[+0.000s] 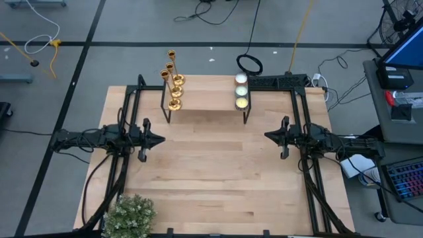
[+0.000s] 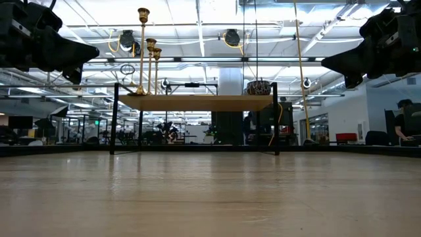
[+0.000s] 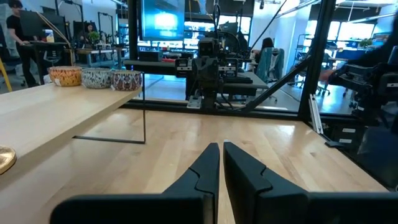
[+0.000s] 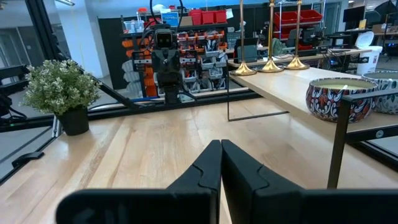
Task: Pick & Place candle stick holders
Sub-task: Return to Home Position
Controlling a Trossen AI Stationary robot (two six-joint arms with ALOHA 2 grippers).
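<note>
**A:** Three tall, thin, shiny gold metal candlesticks [image 1: 176, 91] stand upright on the wooden shelf with the black metal frame [image 1: 205, 100]. They are at its nine o'clock end, in a row along the twelve-to-six line. The shelf sits at the twelve o'clock edge of the pale wooden table [image 1: 218, 178].

**B:** And the claws?

**A:** The left gripper [image 1: 160, 139] hangs over the table at nine o'clock, fingers pressed together with nothing between them. The right gripper [image 1: 267, 136] mirrors it at three o'clock, likewise closed and empty.

**B:** Which is nearer the gold?

**A:** The left. From it the candlesticks lie at about one o'clock, well apart. From the right gripper they lie at about ten o'clock and farther off. Nearer to it are the small round unlit candles [image 1: 242, 92] at the shelf's three o'clock end.

**B:** What's left?

**A:** Little, I'd judge. The placing looks done and both arms appear parked.
</note>
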